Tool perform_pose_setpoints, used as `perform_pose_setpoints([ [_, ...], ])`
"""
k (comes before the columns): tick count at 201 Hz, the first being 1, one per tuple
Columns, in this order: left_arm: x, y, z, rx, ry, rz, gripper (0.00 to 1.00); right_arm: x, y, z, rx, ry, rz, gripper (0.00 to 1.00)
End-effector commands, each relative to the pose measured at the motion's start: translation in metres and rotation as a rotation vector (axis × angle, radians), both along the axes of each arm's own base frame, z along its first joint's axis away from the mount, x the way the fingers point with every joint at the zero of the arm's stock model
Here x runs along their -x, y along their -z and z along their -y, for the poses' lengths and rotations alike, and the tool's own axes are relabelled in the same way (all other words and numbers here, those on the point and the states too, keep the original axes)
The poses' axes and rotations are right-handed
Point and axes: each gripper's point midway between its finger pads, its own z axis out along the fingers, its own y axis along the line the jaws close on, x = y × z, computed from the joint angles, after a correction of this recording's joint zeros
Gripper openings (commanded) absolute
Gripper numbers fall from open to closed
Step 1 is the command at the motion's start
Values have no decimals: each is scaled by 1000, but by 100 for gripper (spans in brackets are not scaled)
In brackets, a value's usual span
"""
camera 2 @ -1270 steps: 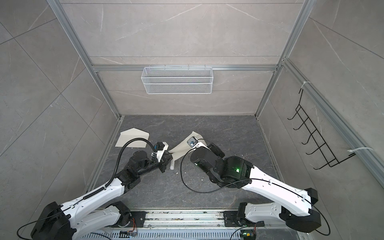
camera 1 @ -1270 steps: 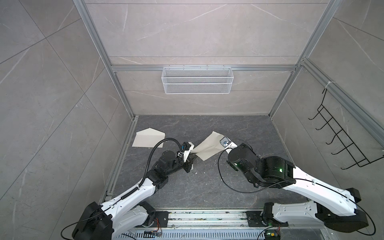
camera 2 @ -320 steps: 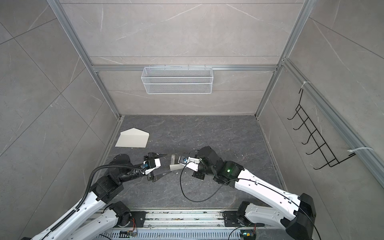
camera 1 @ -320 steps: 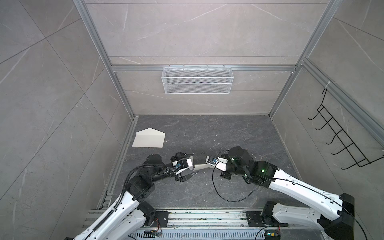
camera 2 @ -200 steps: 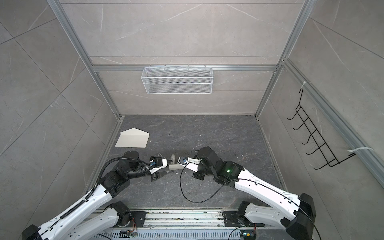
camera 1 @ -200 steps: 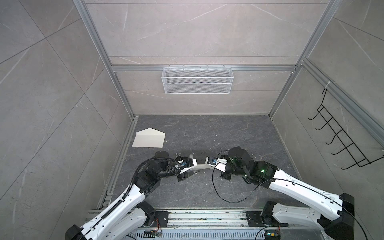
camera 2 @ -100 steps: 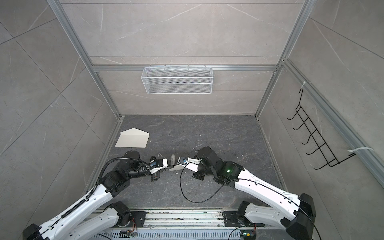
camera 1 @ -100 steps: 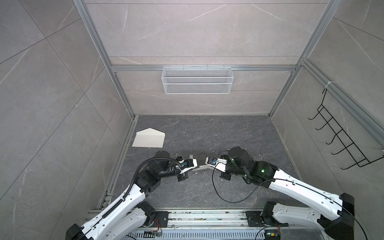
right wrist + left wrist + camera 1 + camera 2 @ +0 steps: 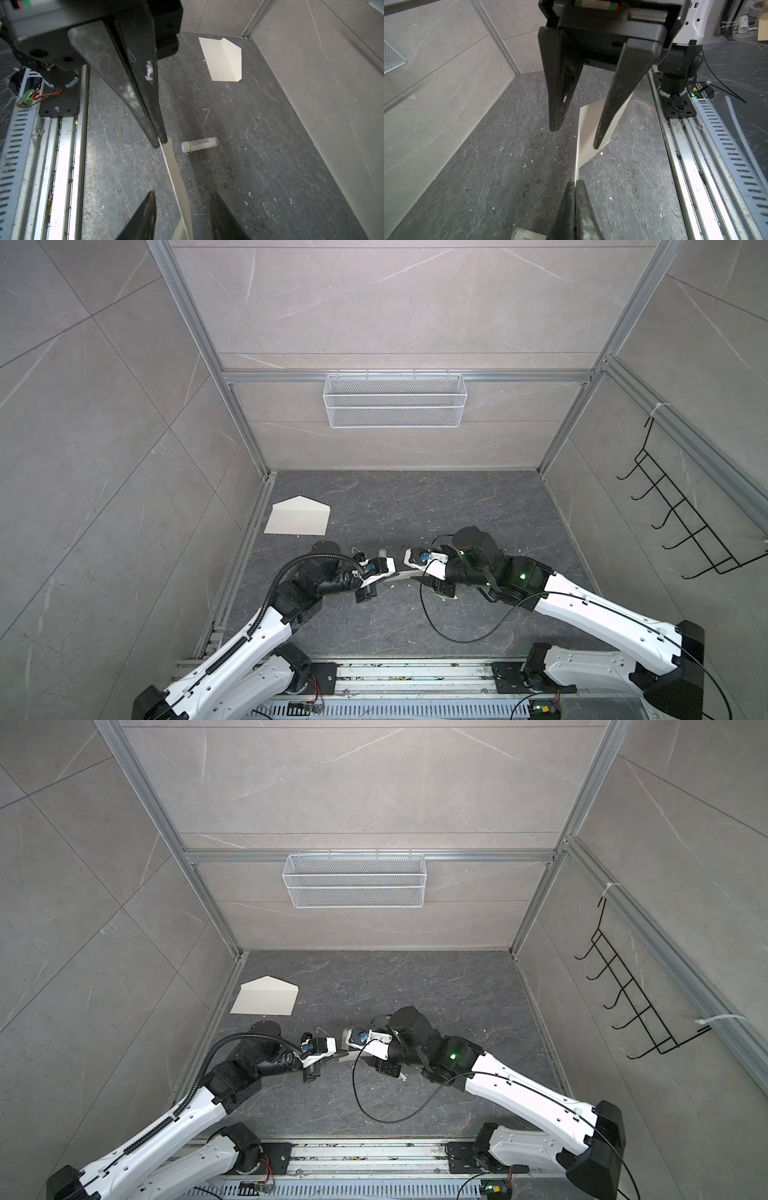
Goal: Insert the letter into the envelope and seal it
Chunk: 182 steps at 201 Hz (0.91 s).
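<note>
Handover of the letter [image 9: 586,133], apparently: the left fingers [image 9: 574,188] are clamped together on one end, holding it edge-up above the bench [image 9: 415,506]. The right fingers [image 9: 145,214] stand apart, the sheet between them. Next, carry it to the envelope [image 9: 298,517], lying well apart at the bench's far-left corner.

The left gripper [image 9: 160,143] pinches the letter [image 9: 176,176], which runs between the parted fingers [image 9: 149,207] of the right gripper [image 9: 182,194].
</note>
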Motion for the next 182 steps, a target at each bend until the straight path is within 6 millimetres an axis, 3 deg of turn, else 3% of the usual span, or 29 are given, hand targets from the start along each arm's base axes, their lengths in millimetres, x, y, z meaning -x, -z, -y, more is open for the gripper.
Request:
perform_pose_setpoints([
  [1,0,-15,3,31,13,28,0,4,-8,-14,-27,-26,-17,40],
  [83,0,-12,2,28,7,26,0,-5,-5,-11,-10,39,-6,16],
  [182,-8,-12,-7,20,-76,54,0,-24,2,20,27,231,0,19],
])
